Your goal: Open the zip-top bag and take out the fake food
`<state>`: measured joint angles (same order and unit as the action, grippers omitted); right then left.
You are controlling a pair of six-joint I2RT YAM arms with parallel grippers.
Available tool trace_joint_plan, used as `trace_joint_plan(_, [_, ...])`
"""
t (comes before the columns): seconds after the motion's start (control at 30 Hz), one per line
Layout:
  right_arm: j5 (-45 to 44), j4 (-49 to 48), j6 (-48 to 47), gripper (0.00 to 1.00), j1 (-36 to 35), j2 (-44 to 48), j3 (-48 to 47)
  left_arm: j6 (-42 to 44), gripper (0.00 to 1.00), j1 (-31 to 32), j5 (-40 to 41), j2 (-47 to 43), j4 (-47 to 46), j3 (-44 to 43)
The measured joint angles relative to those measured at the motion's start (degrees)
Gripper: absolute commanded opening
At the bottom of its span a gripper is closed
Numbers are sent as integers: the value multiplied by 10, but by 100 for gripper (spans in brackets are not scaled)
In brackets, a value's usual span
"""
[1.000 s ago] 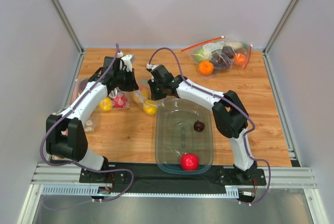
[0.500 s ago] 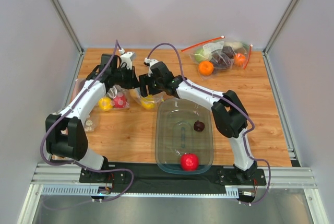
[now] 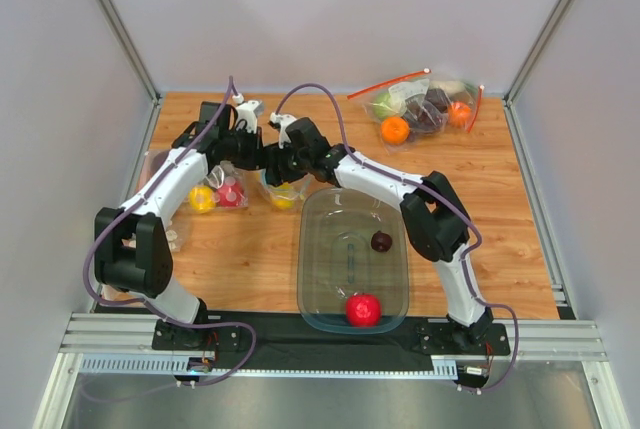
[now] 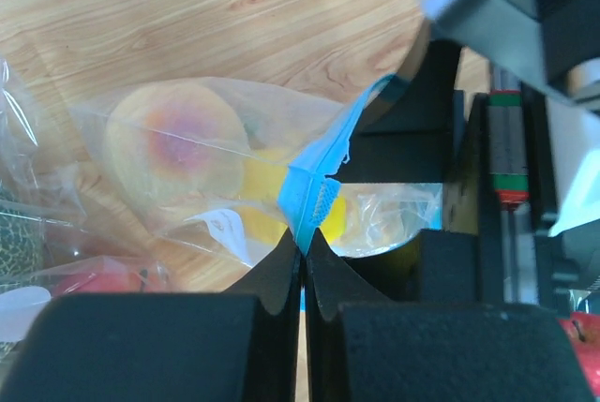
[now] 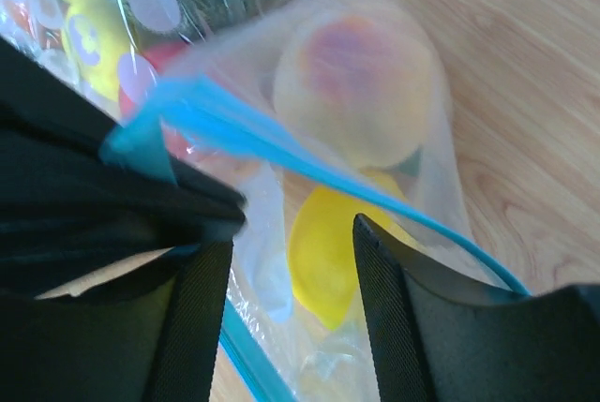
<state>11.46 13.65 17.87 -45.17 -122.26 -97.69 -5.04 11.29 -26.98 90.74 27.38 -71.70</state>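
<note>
1. While the left gripper (image 4: 305, 250) is clenched on the blue zip strip (image 4: 314, 182) of the zip-top bag (image 4: 216, 154), the bag lies on the worktop (image 3: 250, 259), left of the clear tray (image 3: 302, 279) and toward the far side.
2. The right gripper (image 5: 289, 233) is released, its jaws apart at the bag's mouth and gripping nothing.
3. The lemon (image 5: 323, 252) and peach (image 5: 361, 83) are inside the bag; the apple (image 3: 363, 309) and plum (image 3: 381, 241) lie in the tray.
4. The step in hand looks like fetching the third fruit, roughly halfway through the task.
5. Next, the right gripper likely needs to reach through the mouth and close on the lemon while the left holds the strip up.
</note>
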Motion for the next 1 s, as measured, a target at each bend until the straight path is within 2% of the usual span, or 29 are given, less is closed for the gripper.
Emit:
trace_joint_plan(0.13, [6,40,-11,50,0,-31,-50,0,0,-3,5,0,-7,1])
trace_joint_plan(0.27, [-20,67,-13,47,0,-43,-56,-1,0,-3,4,-4,-8,2])
trace_joint_plan(0.53, [-60,113,-14,47,0,-50,-77,-2,0,1,1,-16,-7,2])
trace_joint_plan(0.83, [-80,205,-32,69,-8,-63,-124,-8,0,-2,12,-18,-9,21])
trace_joint_plan(1.0, [-90,252,-40,71,-13,-74,-153,-15,0,-2,29,-20,-9,34])
